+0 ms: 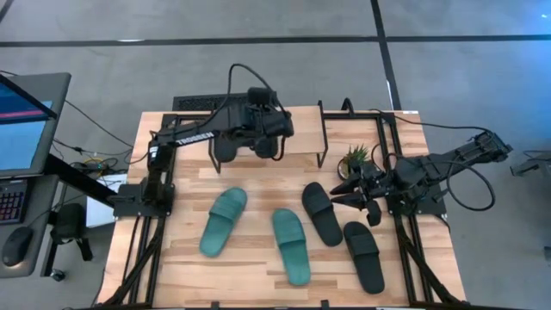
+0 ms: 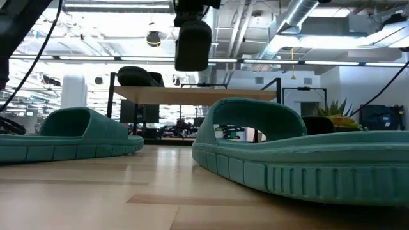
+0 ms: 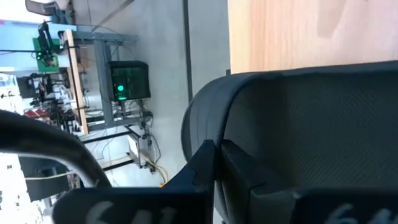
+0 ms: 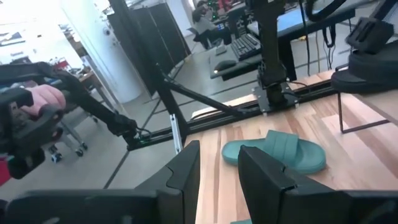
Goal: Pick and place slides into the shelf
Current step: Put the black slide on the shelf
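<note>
The shelf [image 1: 297,129] stands at the table's far side, its wooden top board [image 2: 192,96] on black legs. One black slide [image 1: 222,145] lies flat on that board, also seen in the low view [image 2: 137,76]. My left gripper [image 1: 261,120] hangs over the board, shut on a second black slide [image 1: 269,145]. Two teal slides [image 1: 222,221] [image 1: 291,245] and two black slides [image 1: 323,213] [image 1: 363,256] lie soles down on the table. My right gripper [image 1: 343,195] is open beside the nearer black slide's far end and points toward the table's left. My left gripper [image 3: 217,152] pinches the black slide [image 3: 298,124] at its edge [image 3: 233,146], between both fingers; which end this is I cannot tell. It comes from above. The slide [image 2: 192,45] hangs below it, lifted clear above the shelf's top board.
A small potted plant [image 1: 355,158] stands right of the shelf, close to my right gripper. Black frame rails run along both table sides [image 1: 138,241] [image 1: 413,250]. A monitor and keyboard [image 1: 21,129] sit off the table's left. Bare wood lies between the shelf and the slides.
</note>
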{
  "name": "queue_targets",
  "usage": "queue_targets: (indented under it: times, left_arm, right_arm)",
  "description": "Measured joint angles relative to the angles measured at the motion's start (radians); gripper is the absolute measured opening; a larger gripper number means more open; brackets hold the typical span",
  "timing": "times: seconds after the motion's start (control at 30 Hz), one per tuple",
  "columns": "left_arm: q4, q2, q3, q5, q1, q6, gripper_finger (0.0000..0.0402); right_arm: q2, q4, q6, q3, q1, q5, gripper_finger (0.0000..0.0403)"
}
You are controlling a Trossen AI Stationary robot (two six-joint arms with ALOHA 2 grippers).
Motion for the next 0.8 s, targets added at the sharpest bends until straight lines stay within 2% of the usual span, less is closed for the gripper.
queue_targets:
  times: [0.3, 0.8]
  left_arm:
    - [0.032, 0.004, -0.062, 0.074, 0.066, 0.064, 0.0]
    - [0.11, 0.001, -0.193, 0.151, 0.107, 0.118, 0.0]
  right_arm:
    - [0.0, 0.0, 0.003, 0.0, 0.0, 0.018, 0.0098]
    - [0.0, -0.005, -0.006, 0.0, 0.0, 0.036, 0.0098]
